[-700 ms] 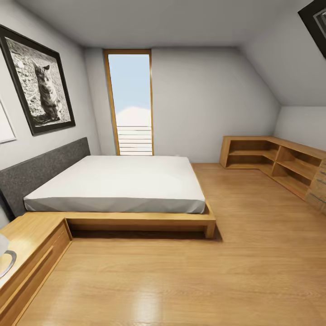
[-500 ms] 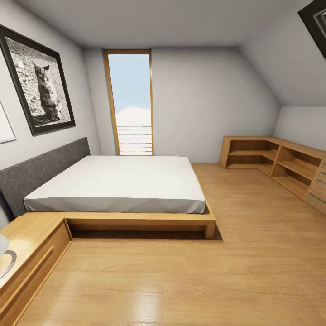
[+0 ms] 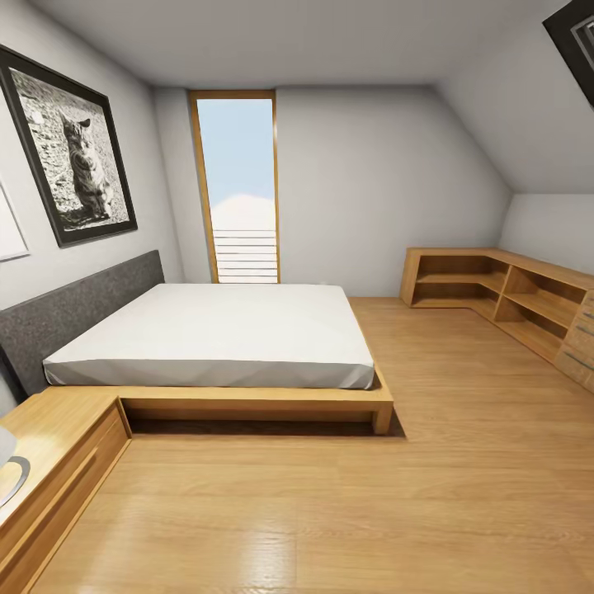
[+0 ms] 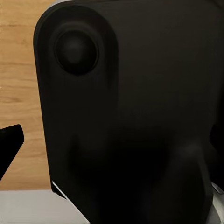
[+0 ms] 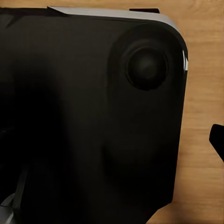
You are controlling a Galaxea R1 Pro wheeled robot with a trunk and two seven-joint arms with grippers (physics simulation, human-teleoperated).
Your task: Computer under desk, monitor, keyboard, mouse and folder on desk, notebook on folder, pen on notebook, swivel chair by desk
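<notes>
Bedroom under a sloped ceiling, seen from the head view. Low bed (image 3: 223, 330) with a white mattress on a wooden frame (image 3: 256, 404), set left of centre. Grey padded headboard (image 3: 78, 309) against the left wall. Above it, a black-framed picture of a cat (image 3: 70, 148); just left of that, the edge of a second, pale frame (image 3: 10, 223). Tall narrow window (image 3: 238, 186) with a wooden surround in the far wall, sky and horizontal slats behind the glass. Low open wooden shelves (image 3: 495, 293) running round the far right corner, with drawer fronts (image 3: 582, 342) at the right edge. Dark-framed skylight (image 3: 577, 37) in the upper right corner. Wooden floor (image 3: 346, 511) across the whole foreground, a glossy patch of light near the bottom. Low wooden cabinet (image 3: 54, 462) in the lower left corner, joined to the bed frame, with part of a round grey-and-white thing (image 3: 10, 474) on top, cut off by the edge and too little visible to name.

None of the task's things visible here, neither the table nor what belongs on it, so no telling where they lie.

Left wrist view: a dark rounded robot part (image 4: 135, 116) close to the lens, wooden floor (image 4: 18, 70) beside it, a black tip (image 4: 9, 140) at one edge. Right wrist view: the same kind of dark part (image 5: 93, 116), wooden floor (image 5: 205, 93) alongside, a black tip (image 5: 218, 137) at the edge. Left pincer and right pincer: open or closed, cannot tell from these pictures
</notes>
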